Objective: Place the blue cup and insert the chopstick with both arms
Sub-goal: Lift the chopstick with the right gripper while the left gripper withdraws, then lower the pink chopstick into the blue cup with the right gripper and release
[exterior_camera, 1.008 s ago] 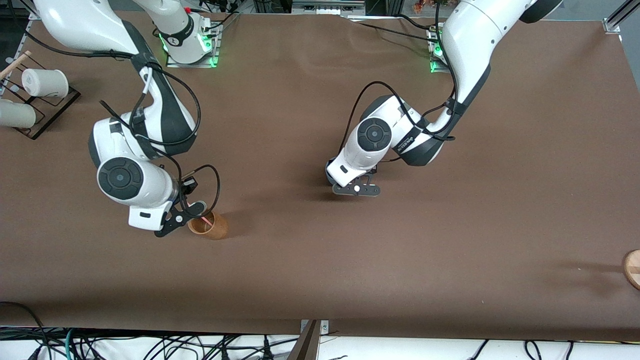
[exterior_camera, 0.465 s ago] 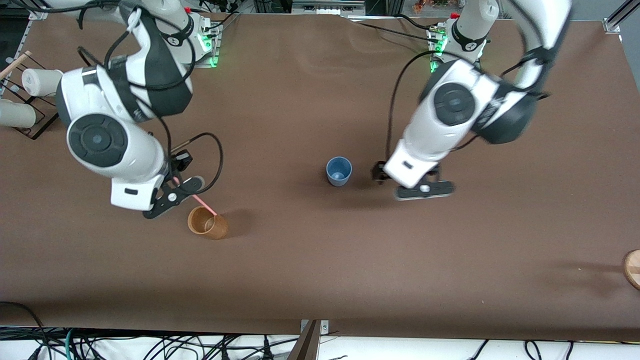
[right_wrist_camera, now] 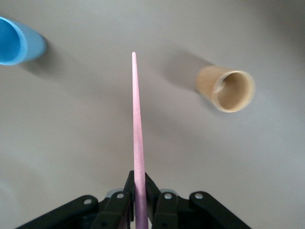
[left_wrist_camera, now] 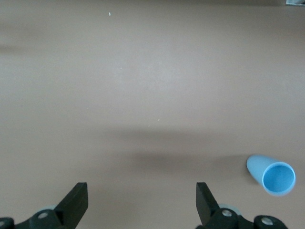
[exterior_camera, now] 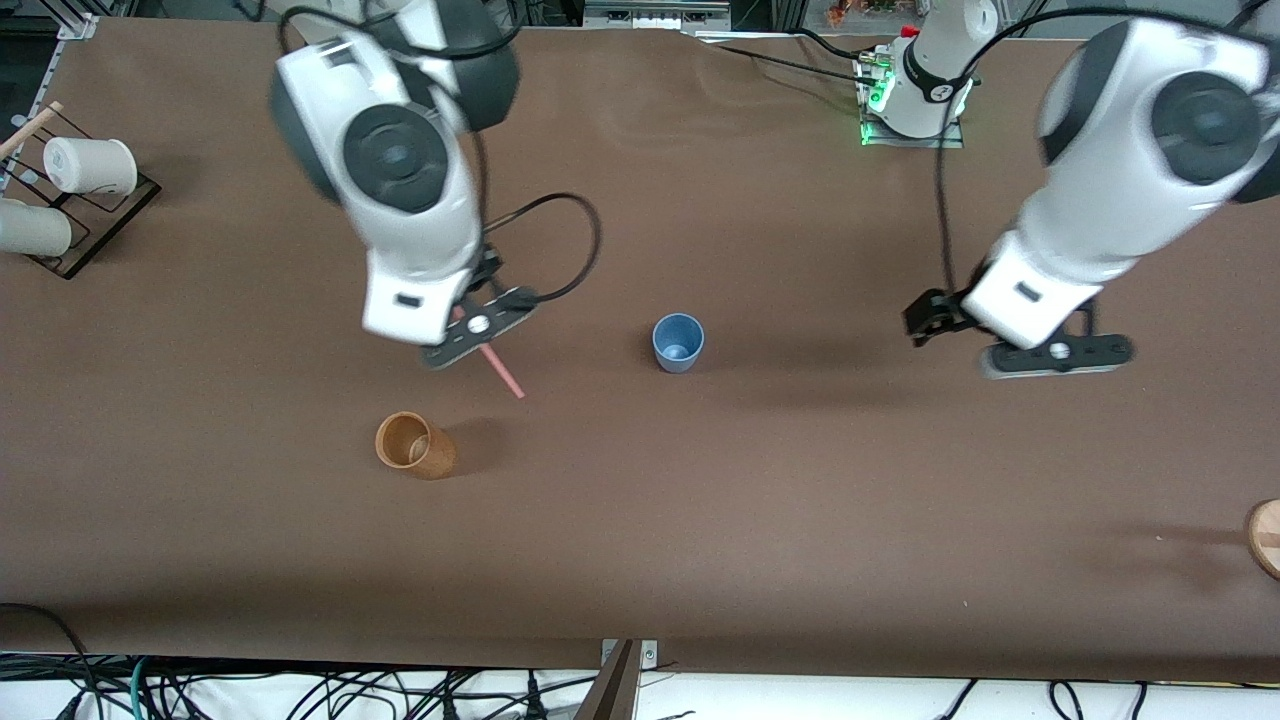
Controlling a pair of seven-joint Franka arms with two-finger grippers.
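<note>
The blue cup stands upright and alone in the middle of the table; it also shows in the left wrist view and the right wrist view. My right gripper is shut on the pink chopstick, held up over the table between the brown cup and the blue cup. In the right wrist view the chopstick sticks straight out from the gripper. My left gripper is open and empty over bare table toward the left arm's end, apart from the blue cup, as the left wrist view also shows.
The brown cup stands upright nearer the front camera than my right gripper; it also shows in the right wrist view. A black rack with white cups sits at the right arm's end. A round wooden thing lies at the left arm's end.
My right gripper has lifted the chopstick out of the brown cup and moved it toward the blue cup. My left gripper has left the blue cup standing and pulled away toward the left arm's end.
</note>
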